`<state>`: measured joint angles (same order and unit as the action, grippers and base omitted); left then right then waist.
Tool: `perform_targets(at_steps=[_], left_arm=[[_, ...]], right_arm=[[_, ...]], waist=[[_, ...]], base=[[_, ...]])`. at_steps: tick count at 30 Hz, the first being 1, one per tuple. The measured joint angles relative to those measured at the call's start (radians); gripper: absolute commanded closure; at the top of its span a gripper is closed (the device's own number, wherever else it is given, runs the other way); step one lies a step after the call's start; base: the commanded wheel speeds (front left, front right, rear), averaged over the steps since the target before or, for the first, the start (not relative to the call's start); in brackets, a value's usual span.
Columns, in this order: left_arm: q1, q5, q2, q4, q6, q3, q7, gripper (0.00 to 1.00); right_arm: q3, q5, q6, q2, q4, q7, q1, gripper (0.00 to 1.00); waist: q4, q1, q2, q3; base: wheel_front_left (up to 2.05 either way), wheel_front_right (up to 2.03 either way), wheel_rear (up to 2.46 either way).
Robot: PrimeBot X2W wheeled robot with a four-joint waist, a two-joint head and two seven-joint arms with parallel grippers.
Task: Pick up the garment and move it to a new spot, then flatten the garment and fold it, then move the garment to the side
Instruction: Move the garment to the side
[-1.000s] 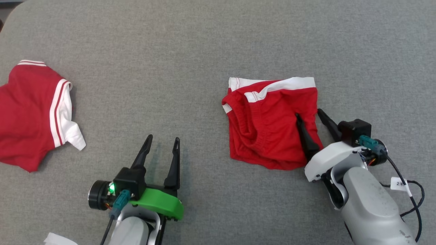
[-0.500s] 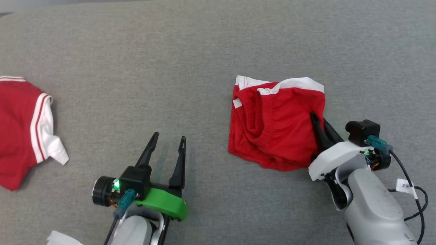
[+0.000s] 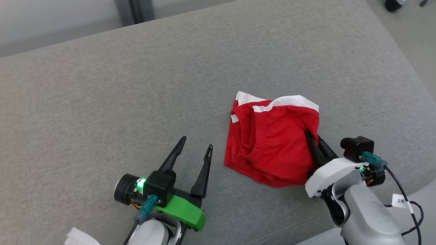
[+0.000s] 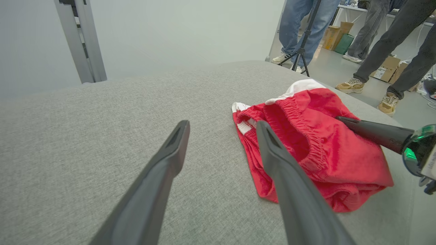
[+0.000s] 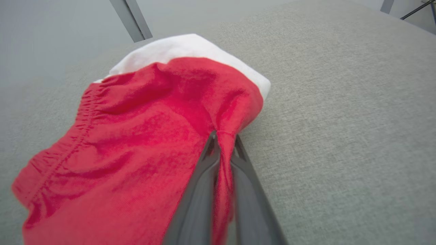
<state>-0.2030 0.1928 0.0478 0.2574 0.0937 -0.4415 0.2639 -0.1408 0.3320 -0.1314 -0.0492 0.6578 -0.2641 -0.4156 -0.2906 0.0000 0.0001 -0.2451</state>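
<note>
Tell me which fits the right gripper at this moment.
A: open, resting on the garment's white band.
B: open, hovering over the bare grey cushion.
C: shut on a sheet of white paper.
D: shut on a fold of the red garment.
D: in the right wrist view the right gripper has its two fingers together, with a fold at the edge of the red garment pinched between them.

You have soft, even, bright light from above, flat across every view. The garment (image 3: 272, 143) throws only a thin shadow along its near edge. Both wrist views bend at the edges; in the right one the garment and fingers (image 5: 194, 207) look soft and smeared.
</note>
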Motion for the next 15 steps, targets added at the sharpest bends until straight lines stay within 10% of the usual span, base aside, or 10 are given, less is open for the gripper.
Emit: perform_targets(at_steps=[15], left_arm=[[-0.024, -0.036, -0.001, 0.048, 0.022, -0.014, 0.0, 0.0]], right_arm=[[-0.002, -0.033, 0.0, -0.001, 0.012, 0.0, -0.018, 1.0]], waist=[[-0.22, 0.0, 0.0, -0.016]], base=[[0.0, 0.0, 0.0]])
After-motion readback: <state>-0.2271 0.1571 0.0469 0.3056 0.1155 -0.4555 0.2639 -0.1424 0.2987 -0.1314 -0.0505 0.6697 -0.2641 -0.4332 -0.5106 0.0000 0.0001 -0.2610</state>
